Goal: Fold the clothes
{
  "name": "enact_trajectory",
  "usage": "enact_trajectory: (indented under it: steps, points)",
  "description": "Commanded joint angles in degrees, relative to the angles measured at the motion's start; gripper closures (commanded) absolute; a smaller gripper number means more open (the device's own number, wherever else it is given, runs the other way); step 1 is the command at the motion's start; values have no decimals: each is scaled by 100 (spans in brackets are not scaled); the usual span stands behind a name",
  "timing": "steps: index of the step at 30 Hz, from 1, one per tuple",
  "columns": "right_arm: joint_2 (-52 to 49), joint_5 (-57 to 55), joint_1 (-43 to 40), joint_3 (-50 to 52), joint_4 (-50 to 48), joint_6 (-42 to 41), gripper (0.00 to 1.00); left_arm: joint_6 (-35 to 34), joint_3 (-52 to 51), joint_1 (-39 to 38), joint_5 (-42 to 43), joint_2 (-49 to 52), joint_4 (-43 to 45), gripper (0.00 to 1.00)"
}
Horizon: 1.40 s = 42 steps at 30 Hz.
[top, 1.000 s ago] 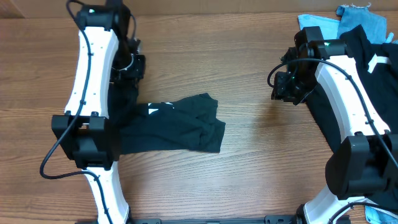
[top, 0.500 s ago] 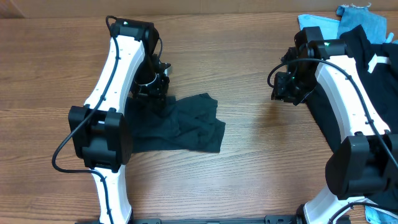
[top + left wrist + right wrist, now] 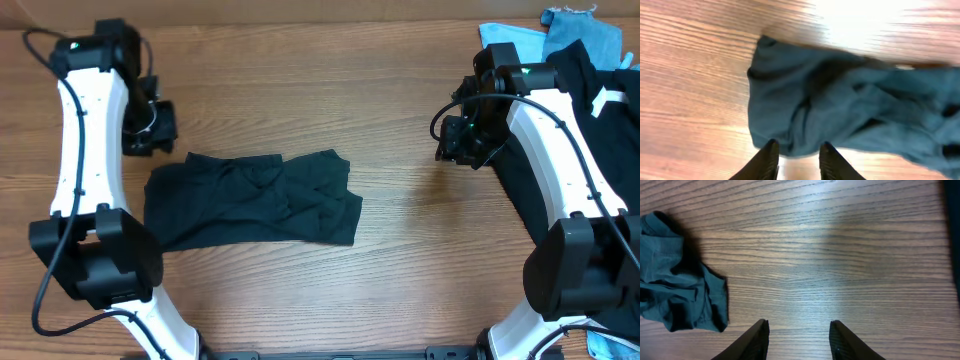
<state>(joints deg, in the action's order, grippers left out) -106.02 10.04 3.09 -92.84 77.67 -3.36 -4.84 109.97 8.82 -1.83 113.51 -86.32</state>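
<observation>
Black garment (image 3: 255, 200): lies rumpled and loosely spread on the counter (image 3: 400, 80), at 9 o'clock from the counter's centre in the overhead view; nothing touches it.
Left end effector (image 3: 150, 125): at 10 o'clock of the garment, just off its corner; fingers apart, gripping nothing. In the left wrist view the cloth's edge lies just beyond the fingertips (image 3: 771, 157).
Right end effector (image 3: 462, 140): at 2 o'clock of the garment, well apart from it, above bare wood; fingers parted and empty.
Pile of clothes (image 3: 625, 150): at the counter's 2 o'clock edge, beside the right arm; black cloth with light blue pieces (image 3: 600, 35) at its far end.
</observation>
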Motion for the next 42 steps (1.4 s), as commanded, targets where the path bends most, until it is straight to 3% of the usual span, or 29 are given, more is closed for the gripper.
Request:
enact_trajectory:
  steps: [1,9,11,12,14,15,19,22,24,26,27,29,31,33,35,37,40,42]
  points:
    - [133,-15,4,-142,31,9,57,2,-894,155,507,59,678,72]
    - [133,-15,4,-142,87,9,57,17,-2367,-219,883,59,1714,70]
    - [133,-15,4,-142,92,9,57,15,-2446,-249,887,59,1744,61]
    - [133,-15,4,-142,94,9,57,17,-2446,-247,887,59,1757,64]
    - [133,-17,4,-142,96,9,57,17,-2446,-249,905,59,1775,79]
    - [133,-17,4,-142,96,9,57,131,-2441,-249,1095,57,1714,96]
    - [133,-17,4,-142,87,9,56,1228,-2430,-389,2621,-2,1086,96]
    - [133,-17,4,-142,87,7,56,1506,-2435,-769,2468,0,601,96]
    - [133,-17,4,-142,90,7,56,1493,-2439,-1049,1969,0,437,90]
    - [133,-15,4,-142,94,7,55,1495,-2439,-1235,1731,0,330,58]
    - [133,-15,4,-142,98,7,54,1493,-2439,-1263,1641,0,293,51]
    - [133,31,7,-142,144,9,51,1447,-2439,-1261,1453,0,295,50]
    - [133,535,7,-138,284,17,48,892,-2437,-1257,688,0,326,53]
    - [133,1088,37,-114,332,101,46,800,-2437,-1259,636,0,503,52]
    - [133,1613,107,-55,295,168,41,833,-2437,-1266,962,0,686,49]
    - [131,1899,208,55,212,184,38,1353,-2437,-1272,1725,0,623,45]
    - [131,2133,299,402,-4,181,35,1495,-2437,-1272,1873,0,514,44]
    - [131,2522,306,702,-186,184,35,2243,-2437,-1272,2870,0,358,41]
